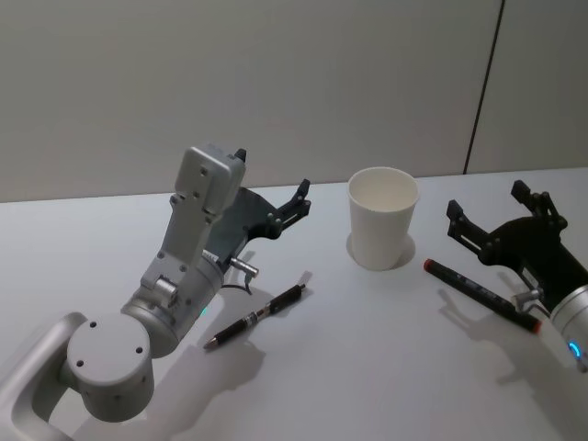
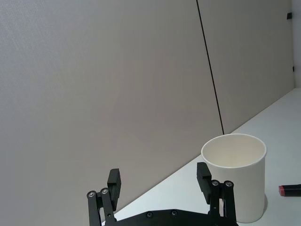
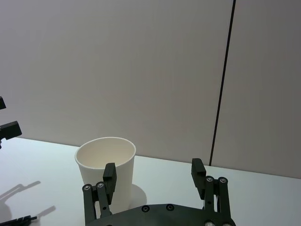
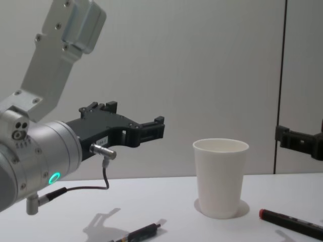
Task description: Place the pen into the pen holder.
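Pen [image 1: 256, 318] first: lying flat on the table [image 1: 367, 381], down below the left gripper [image 1: 292, 207] and back from its fingertips, toward the wrist side. Not touched by anything.

Fingers [image 2: 114, 181] on that side spread wide with nothing between them, hanging up in the air. Pen holder [image 1: 382, 218] just ahead of the tips, upright, nothing sticking out of it.

Same deal for the right gripper [image 1: 491, 207]: wide open, holding nothing, cup out in front of its fingers. Also a red-capped marker [image 1: 480, 294] flat on the table, underneath and behind them. Hard to call between the two for "the pen".

Looks like the very start, pre-grasp. Next up, probably: tip the left fingers down, drop them either side of the barrel, square up across it, then pinch. Thin barrel flat on a hard top, so likely a need to go low, nearly scraping the surface.
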You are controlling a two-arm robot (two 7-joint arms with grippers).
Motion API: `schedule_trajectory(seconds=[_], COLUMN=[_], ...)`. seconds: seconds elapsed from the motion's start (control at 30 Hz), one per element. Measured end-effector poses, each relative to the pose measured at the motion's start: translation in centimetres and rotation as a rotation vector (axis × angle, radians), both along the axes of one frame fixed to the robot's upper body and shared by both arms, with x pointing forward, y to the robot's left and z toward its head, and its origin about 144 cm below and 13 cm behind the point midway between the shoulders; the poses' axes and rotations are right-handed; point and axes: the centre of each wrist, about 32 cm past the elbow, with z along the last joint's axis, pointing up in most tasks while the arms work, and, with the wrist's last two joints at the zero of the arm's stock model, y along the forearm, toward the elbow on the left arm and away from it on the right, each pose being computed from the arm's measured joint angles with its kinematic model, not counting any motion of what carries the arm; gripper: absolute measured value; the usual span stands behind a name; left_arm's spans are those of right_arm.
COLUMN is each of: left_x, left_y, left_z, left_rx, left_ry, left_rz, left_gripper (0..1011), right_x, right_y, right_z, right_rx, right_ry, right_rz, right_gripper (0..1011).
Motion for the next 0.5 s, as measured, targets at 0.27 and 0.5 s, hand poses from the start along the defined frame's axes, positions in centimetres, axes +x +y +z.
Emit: schedule_trajectory(seconds=[0.27, 0.5], left_x=[0.0, 0.0], left_y=[0.0, 0.0], left_z=[0.0, 0.0], left_rx=[0.0, 0.0], left_ry=[0.0, 0.0], left_rz=[0.0, 0.0], left_gripper=[1003, 1003], right_x=[0.0, 0.0], right_y=[0.0, 0.0], right_z=[0.0, 0.0], right_rx=[0.0, 0.0], right_ry=[0.0, 0.0], right_rz=[0.0, 0.0], right_gripper=[1001, 1001])
